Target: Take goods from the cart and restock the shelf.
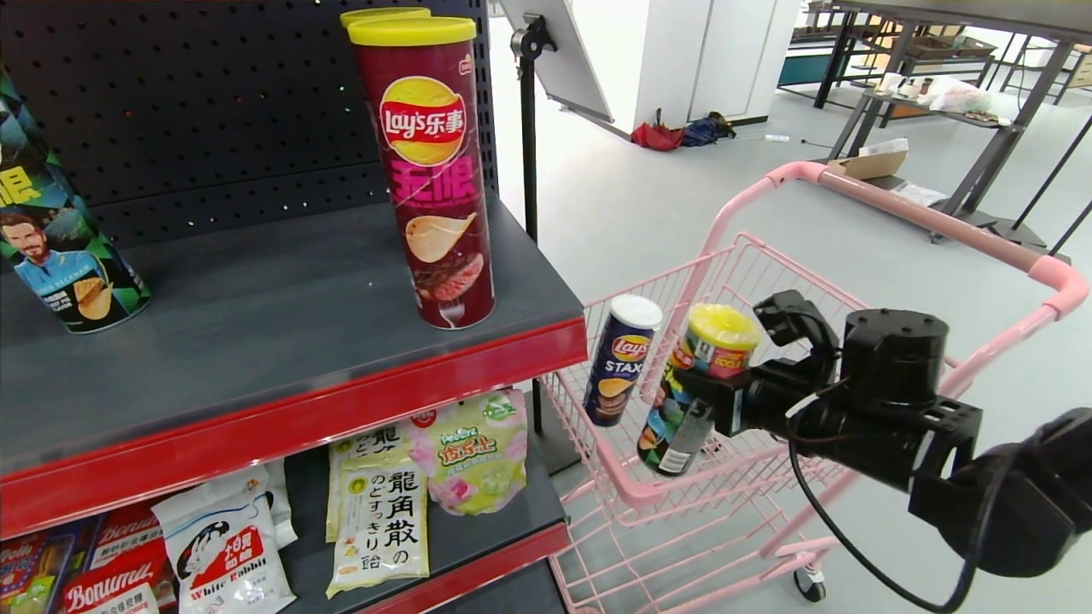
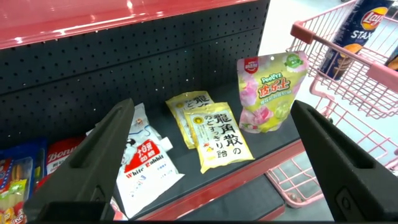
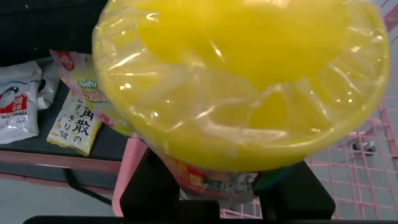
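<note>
Your right tool [image 1: 715,399] is clenched around the yellow-lidded chip can [image 1: 723,328], gripping it near its upper end. The can tilts, lid uppermost, with its lower end in front of the rim of the pink cart [image 1: 853,192]. Just beside the tool, on its shelf side, a blue chip can [image 1: 621,358] stands upright in the cart, apart from the held can. Farther out beyond the tool and higher, the upper shelf [image 1: 256,324] carries a tall maroon can [image 1: 431,170] near its front corner and a green can [image 1: 60,247] well apart at the far end.

Your left tool [image 2: 214,168] is released, its jaws spread wide, and it grasps nothing. Ahead of it lies the lower shelf [image 2: 273,146]. A yellow packet [image 2: 221,140] lies between its fingers, a pink-and-green pouch [image 2: 268,93] stands beyond that, and a white bag [image 2: 146,162] lies near one finger.
</note>
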Available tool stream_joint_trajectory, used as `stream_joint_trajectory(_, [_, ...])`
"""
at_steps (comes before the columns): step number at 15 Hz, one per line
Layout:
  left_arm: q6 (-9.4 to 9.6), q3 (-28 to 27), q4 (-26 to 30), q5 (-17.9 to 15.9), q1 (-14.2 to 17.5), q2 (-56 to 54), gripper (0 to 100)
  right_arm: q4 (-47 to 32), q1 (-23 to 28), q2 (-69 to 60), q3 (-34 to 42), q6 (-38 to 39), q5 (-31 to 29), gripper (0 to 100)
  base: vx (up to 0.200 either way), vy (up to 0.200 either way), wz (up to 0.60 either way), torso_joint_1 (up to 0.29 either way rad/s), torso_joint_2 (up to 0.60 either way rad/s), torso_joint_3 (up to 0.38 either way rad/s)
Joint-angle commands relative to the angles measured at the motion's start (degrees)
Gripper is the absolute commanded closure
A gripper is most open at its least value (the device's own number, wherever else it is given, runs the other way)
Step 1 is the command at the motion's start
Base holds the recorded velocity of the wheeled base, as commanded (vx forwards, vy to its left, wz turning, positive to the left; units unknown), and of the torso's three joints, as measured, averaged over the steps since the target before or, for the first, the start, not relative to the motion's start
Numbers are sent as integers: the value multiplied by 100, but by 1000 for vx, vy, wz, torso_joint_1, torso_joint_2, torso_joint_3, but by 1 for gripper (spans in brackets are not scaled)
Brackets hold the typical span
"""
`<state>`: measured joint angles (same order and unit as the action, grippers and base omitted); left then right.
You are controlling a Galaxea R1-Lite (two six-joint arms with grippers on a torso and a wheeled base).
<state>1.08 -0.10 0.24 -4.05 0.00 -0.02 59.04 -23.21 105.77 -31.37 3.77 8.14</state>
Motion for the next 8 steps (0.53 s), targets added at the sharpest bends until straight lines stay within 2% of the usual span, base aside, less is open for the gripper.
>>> stream_joint_trajectory(1, [-3, 1, 2, 0, 0, 2, 0, -253, 1, -1032, 52, -157, -15, 100, 0, 0, 0, 0, 0, 0])
stream_joint_trajectory(2, [-3, 1, 2, 0, 0, 2, 0, -358, 10, -1181, 25, -192, -15, 100, 0, 0, 0, 0, 0, 0])
stream_joint_trajectory(3, [-3, 1, 2, 0, 0, 2, 0, -938, 54, -1849, -186, -342, -50, 100, 0, 0, 0, 0, 0, 0])
stream_joint_trajectory(5, [-12, 1, 2, 0, 0, 2, 0, -2300, 238, -2860, -757, -605, -480, 100, 0, 0, 0, 0, 0, 0])
stream_joint_trajectory(7, [-12, 1, 2, 0, 0, 2, 0, -3777, 493, -3958, -1100, -737, -1482, 100, 0, 0, 0, 0, 0, 0])
stream_joint_trajectory(8, [-12, 1, 2, 9, 0, 2, 0, -4357, 537, -4503, -1003, -904, -1851, 100, 0, 0, 0, 0, 0, 0])
